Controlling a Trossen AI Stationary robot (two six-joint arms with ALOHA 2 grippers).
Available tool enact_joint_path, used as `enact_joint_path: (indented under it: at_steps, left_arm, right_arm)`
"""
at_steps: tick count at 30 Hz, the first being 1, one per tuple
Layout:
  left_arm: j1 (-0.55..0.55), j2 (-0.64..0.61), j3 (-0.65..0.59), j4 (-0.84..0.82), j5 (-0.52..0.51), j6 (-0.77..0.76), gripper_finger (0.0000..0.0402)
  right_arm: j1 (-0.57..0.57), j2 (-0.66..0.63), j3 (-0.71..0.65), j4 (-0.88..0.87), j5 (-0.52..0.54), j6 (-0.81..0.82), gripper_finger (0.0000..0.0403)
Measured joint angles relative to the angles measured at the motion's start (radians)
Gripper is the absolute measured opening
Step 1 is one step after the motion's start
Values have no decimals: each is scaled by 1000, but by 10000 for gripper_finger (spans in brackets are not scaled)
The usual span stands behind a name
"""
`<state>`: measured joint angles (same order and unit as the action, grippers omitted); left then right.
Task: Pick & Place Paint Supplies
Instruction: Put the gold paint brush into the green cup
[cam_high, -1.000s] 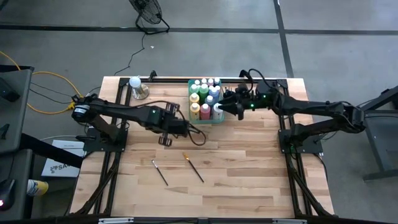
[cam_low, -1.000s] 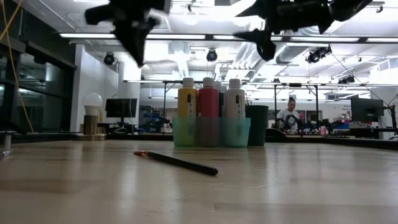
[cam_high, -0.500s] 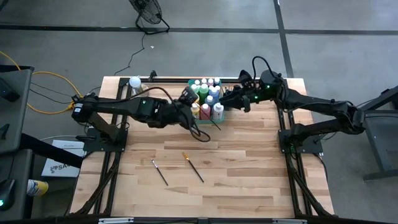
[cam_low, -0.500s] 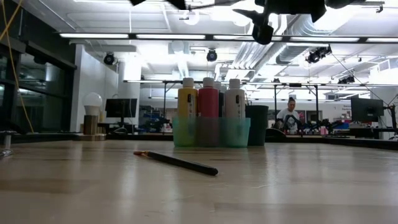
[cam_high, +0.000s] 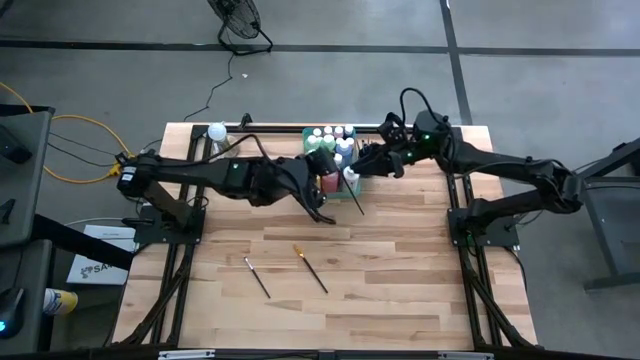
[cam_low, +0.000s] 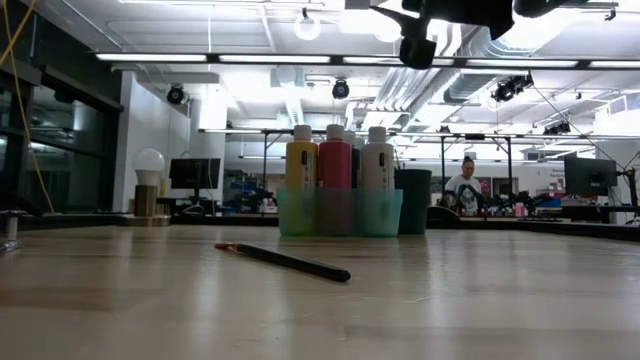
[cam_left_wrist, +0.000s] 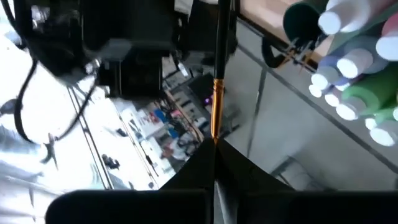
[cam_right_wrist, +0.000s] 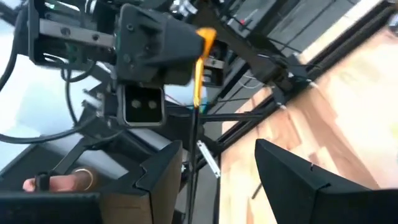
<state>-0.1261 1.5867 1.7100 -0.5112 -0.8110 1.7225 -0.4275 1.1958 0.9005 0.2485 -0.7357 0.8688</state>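
Paint bottles (cam_low: 334, 167) stand upright in the teal bin (cam_low: 340, 213) while the closed left gripper (cam_high: 322, 203) clamps a paintbrush (cam_left_wrist: 217, 74); the right gripper (cam_high: 372, 163) gapes empty.

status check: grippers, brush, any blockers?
Left gripper shut on brush, up by the bottle tray. Right gripper open, facing it. Two brushes on table. No blockers.

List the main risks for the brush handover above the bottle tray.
1. The left pincer is shut on the thin dark paintbrush with the orange band by one end only, so it may swing or slip.
2. The open right pincer is near the brush; a misaligned closing could knock it away.
3. A dropped brush could hit the white-capped paint bottles.
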Motion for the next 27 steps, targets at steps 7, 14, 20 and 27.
enact_joint_path:
  at_steps: [7, 14, 20, 27]
  left_arm:
    - [0, 2, 0, 26, 24, 47, 0]
    - [0, 2, 0, 37, 25, 50, 0]
    - [2, 2, 0, 38, 36, 34, 0]
    - [2, 2, 0, 38, 35, 24, 0]
  right_arm:
    - [29, 46, 0, 145, -2, 28, 197]
    - [33, 105, 0, 248, 8, 71, 197]
    - [61, 165, 0, 382, 5, 101, 197]
    - [62, 171, 0, 395, 30, 72, 183]
